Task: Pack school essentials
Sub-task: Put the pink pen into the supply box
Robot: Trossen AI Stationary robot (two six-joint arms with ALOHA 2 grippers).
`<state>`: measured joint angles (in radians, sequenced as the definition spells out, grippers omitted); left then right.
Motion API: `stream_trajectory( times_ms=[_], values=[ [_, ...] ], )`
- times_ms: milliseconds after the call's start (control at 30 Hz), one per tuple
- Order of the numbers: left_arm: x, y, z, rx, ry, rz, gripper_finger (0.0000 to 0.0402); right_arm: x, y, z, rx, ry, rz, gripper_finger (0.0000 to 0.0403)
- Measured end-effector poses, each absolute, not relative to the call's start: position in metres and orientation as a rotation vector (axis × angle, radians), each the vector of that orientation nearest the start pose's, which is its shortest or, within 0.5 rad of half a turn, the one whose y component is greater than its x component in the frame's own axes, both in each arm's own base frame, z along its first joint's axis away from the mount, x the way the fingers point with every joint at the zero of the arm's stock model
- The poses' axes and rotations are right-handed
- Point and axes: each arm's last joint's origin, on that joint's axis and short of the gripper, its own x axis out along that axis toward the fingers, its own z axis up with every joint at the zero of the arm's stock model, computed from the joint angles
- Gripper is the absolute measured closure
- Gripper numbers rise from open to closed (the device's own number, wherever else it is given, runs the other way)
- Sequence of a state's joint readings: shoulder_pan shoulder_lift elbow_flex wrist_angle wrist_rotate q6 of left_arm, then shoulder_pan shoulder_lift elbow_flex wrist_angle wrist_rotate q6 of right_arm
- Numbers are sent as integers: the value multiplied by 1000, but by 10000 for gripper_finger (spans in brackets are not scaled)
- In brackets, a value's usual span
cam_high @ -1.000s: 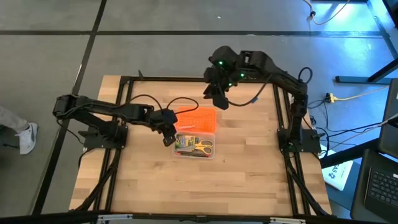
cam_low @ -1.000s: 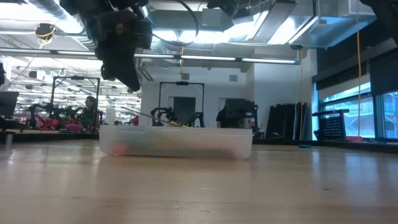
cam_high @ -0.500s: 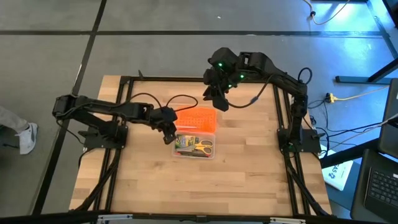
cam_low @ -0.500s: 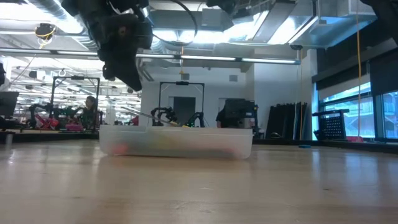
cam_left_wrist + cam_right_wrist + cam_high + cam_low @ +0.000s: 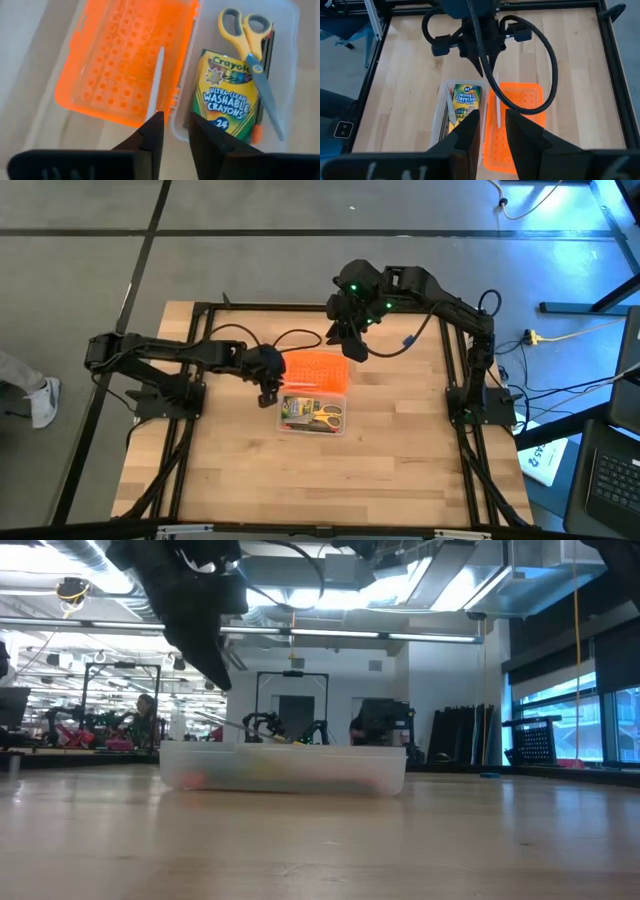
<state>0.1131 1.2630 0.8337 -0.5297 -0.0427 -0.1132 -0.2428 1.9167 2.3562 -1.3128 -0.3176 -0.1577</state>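
just beyond the left gripper point(image 5: 174, 131), its fingers a narrow gap apart and empty, a white pencil point(image 5: 155, 82) lies lengthwise on the open orange lid point(image 5: 95, 65), beside the clear box point(image 5: 287, 22) holding crayons point(image 5: 227, 92) and scissors point(image 5: 247, 45); the right gripper point(image 5: 493, 120), likewise slightly open, hovers farther off.

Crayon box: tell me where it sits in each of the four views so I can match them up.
High view: crayon box in the clear box, at its end nearer the left gripper.
Low view: not distinguishable through the clear box's cloudy wall.
Left wrist view: crayon box beside the yellow-handled scissors.
Right wrist view: crayon box beside the orange lid.
Shared landmark: the clear box.
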Motion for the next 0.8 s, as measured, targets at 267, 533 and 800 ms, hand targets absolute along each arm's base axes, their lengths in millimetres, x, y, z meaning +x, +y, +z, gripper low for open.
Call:
stream_trajectory(
  times_ms=[267, 533, 800],
  values=[
    [255, 33, 214, 60, 990, 211, 312, 358, -79, 437, 94, 831, 136, 308],
    [269, 35, 187, 97, 1076, 185, 311, 358, -79, 437, 95, 836, 136, 308],
    [275, 35, 168, 99, 1145, 177, 311, 358, -79, 437, 95, 837, 136, 308]
  ],
)
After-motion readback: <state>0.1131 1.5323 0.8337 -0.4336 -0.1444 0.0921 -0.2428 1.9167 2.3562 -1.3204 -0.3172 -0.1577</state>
